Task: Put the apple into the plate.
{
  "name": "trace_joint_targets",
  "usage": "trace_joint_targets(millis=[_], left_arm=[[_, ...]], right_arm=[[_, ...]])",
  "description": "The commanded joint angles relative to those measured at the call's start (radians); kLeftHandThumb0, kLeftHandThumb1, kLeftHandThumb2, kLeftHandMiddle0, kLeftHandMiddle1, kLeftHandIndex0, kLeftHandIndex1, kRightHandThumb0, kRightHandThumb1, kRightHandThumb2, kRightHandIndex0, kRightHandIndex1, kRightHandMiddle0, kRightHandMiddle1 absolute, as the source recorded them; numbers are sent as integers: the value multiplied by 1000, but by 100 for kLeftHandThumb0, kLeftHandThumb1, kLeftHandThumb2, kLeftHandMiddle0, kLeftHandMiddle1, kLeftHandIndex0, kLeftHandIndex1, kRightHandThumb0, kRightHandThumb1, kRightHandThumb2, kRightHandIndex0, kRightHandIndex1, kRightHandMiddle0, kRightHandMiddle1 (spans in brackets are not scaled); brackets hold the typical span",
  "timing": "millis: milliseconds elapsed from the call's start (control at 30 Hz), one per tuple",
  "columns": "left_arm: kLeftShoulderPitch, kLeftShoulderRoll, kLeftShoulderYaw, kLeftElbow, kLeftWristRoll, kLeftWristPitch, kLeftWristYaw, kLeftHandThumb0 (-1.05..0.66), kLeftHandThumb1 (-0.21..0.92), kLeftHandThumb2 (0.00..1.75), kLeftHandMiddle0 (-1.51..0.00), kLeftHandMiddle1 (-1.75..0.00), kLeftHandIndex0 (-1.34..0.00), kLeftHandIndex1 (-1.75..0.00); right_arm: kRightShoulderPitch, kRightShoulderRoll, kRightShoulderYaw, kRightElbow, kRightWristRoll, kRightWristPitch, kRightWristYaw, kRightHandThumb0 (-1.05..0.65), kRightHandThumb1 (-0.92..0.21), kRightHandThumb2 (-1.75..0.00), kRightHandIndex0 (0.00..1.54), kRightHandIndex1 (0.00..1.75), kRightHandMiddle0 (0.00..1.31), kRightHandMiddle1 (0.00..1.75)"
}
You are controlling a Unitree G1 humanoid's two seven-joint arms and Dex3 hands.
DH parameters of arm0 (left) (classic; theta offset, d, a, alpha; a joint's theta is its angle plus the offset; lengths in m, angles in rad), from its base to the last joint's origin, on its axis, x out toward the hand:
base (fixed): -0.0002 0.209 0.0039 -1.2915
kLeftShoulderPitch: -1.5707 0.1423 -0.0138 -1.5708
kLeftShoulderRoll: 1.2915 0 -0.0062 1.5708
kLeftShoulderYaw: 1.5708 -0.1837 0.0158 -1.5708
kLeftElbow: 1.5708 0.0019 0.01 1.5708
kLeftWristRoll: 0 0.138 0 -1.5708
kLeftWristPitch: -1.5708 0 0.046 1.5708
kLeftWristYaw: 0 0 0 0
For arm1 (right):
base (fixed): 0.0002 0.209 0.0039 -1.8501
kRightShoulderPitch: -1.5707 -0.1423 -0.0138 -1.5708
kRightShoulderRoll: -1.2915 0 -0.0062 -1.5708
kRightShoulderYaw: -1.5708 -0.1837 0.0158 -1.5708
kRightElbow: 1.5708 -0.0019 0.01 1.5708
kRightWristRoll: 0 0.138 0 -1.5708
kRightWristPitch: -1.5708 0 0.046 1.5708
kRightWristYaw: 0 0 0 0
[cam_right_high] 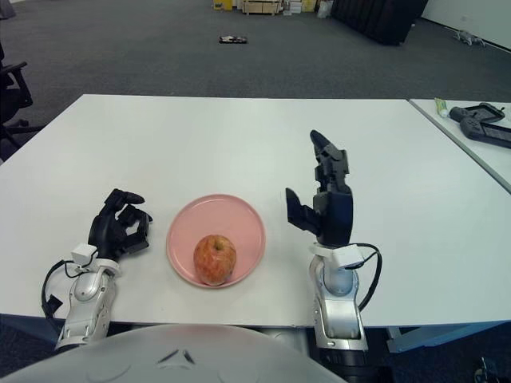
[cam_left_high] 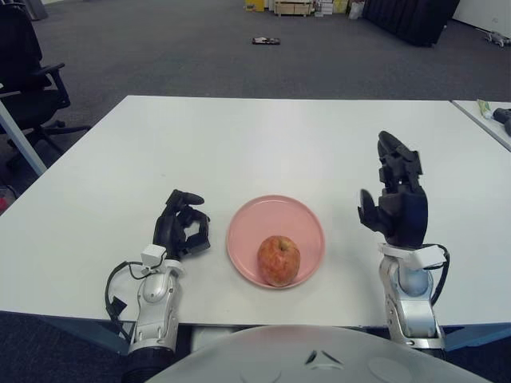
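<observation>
Red-yellow apple point(cam_left_high: 279, 259), seated in the near part of the pink plate point(cam_left_high: 275, 219) on the white counter point(cam_left_high: 239, 144). Right robot hand point(cam_left_high: 397, 203), right of the plate, upright, fingers spread, empty. Left robot hand point(cam_left_high: 183, 227), left of the plate, fingers curled, empty.

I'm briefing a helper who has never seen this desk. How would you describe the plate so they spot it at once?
On the big white table, look along the near edge, between the robot's curled left hand and its raised, open right hand. There lies the round pink plate, flat on the tabletop. It is the only dish, and a red-yellow apple sits in its near part.
</observation>
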Motion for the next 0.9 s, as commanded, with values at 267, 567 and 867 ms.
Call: trace_joint_targets(millis=[267, 567, 867], left_arm=[[-6, 2, -1, -10, -13, 23, -6, -1, 43, 116, -55, -164, -33, -175], [-4, 2, -2, -18, 3, 32, 5, -1, 44, 113, -56, -159, -35, -175], [-3, 0, -3, -19, 5, 30, 6, -1, 44, 113, -56, -159, -35, -175]], right_arm=[[26, 91, -35, 57, -44, -37, -76, -58, -78, -90, 34, 102, 23, 141], [52, 121, -54, 76, -124, 31, -144, -41, -76, -77, 44, 121, 29, 171], [45, 83, -50, 177, -192, 17, -175, -39, -68, -85, 55, 149, 34, 175]])
